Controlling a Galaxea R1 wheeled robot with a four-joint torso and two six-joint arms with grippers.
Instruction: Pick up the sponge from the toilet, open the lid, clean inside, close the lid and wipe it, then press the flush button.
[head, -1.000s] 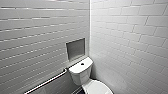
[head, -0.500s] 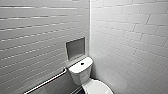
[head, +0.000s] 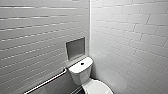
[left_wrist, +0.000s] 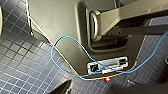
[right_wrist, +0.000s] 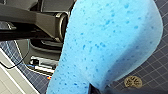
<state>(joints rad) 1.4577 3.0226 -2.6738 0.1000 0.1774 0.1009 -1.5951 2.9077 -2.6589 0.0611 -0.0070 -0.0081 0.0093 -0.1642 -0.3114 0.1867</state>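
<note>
The right end effector (right_wrist: 98, 89) appears closed on the sponge (right_wrist: 107, 45), whose long axis runs outward from it (the grip itself barely shows); the toilet (head: 81, 71), lid (head: 96, 87) down, lies well forward of it, I judge.

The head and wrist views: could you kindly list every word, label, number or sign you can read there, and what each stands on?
No text can be read in these views.
The toilet and its flush button carry no visible marking.
The sponge is plain blue.
The round disc on the floor shows a pattern too blurred to read.
The socket panel on the robot has no legible label.
</note>
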